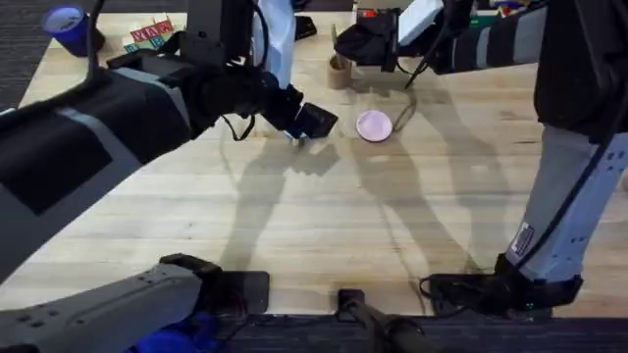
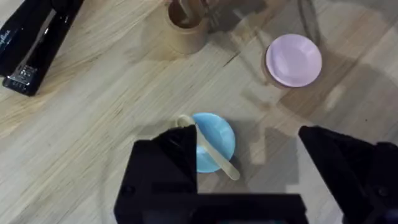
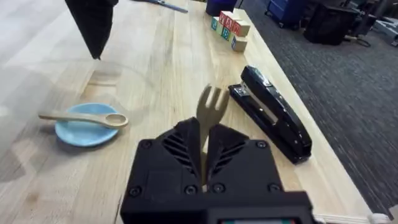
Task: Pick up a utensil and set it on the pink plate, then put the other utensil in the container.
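Two wooden utensils are in play, both thin, light and stiff, so I'd treat them as easy to lift but quick to pivot or slip. My right gripper [image 3: 205, 163] is clamped on the fork [image 3: 210, 121], handle pinched between the fingers and prongs standing free at frame centre. The spoon [image 2: 207, 147] lies across the light-blue plate [image 2: 217, 134] at lower centre of the left wrist view, its ends overhanging the rim; I'd pinch it mid-handle, where the raised wood leaves room for a fingertip. My left gripper [image 2: 249, 165] hangs open above it. The pink plate [image 2: 293, 60] sits bare at upper right, the container [image 2: 185, 32] at upper centre, cut off by the frame edge. Overhead, the left arm covers the blue plate and spoon, and the container [image 1: 339, 71] is partly lost behind the right arm.
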You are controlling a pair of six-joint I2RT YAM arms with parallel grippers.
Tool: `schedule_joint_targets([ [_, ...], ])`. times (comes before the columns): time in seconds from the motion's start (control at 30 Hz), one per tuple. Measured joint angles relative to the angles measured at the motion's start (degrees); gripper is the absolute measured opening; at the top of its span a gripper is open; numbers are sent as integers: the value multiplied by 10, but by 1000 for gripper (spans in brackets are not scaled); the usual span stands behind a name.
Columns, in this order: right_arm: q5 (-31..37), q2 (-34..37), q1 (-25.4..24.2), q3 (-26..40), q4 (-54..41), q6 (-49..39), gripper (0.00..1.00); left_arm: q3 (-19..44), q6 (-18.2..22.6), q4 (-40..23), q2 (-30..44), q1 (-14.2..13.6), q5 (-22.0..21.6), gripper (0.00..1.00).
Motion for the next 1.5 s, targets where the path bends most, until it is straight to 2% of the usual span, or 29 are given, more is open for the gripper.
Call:
schedule_joint_targets([
  [0.1, 0, 0, 0, 0, 1, 0, 65, 0, 0, 0, 0, 0, 0, 993],
  [0.27, 0, 0, 0, 0, 1, 4, 292, 0, 0, 0, 0, 0, 0, 994],
  [0.53, 0, 0, 0, 0, 2, 7, 470, 0, 0, 0, 0, 0, 0, 993],
  [0.57, 0, 0, 0, 0, 2, 9, 534, 0, 0, 0, 0, 0, 0, 993],
  [0.7, 0, 0, 0, 0, 38, 40, 931, 0, 0, 0, 0, 0, 0, 993],
  [0.73, 0, 0, 0, 1, 47, 50, 978, 0, 0, 0, 0, 0, 0, 993],
  [0.9, -2, 0, 0, 26, 57, 115, 995, 0, 0, 0, 0, 0, 0, 993],
  [1.03, -24, 0, 0, 74, 59, 179, 996, 0, 0, 0, 0, 0, 0, 993],
  [1.23, -48, 0, 0, 139, 60, 318, 996, 0, 0, 0, 0, 0, 0, 993],
  [1.5, -99, 0, -8, 188, 60, 476, 996, 0, 0, 0, 0, 0, 0, 993],
])
